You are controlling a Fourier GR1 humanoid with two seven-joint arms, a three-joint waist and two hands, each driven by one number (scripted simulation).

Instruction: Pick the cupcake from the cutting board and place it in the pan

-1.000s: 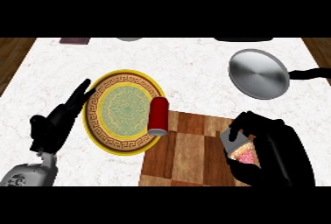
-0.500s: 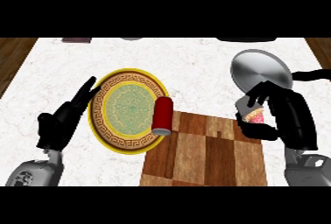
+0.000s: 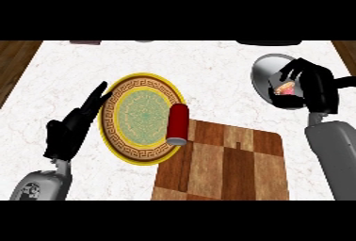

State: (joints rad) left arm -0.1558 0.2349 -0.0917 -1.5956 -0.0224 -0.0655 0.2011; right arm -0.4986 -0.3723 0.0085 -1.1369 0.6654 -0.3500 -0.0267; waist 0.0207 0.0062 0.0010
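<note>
Red can lies between plate and cutting board.

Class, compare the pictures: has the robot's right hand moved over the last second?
Yes. The right hand, curled round the cupcake, has moved up the view, off the cutting board and over the pan.

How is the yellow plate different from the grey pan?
The plate is yellow with a green and brown pattern; the pan is plain grey metal. The plate sits beside the left hand, which hangs open; over the pan the right hand holds the cupcake. The red can overlaps the plate, not the pan. Both are round.
</note>
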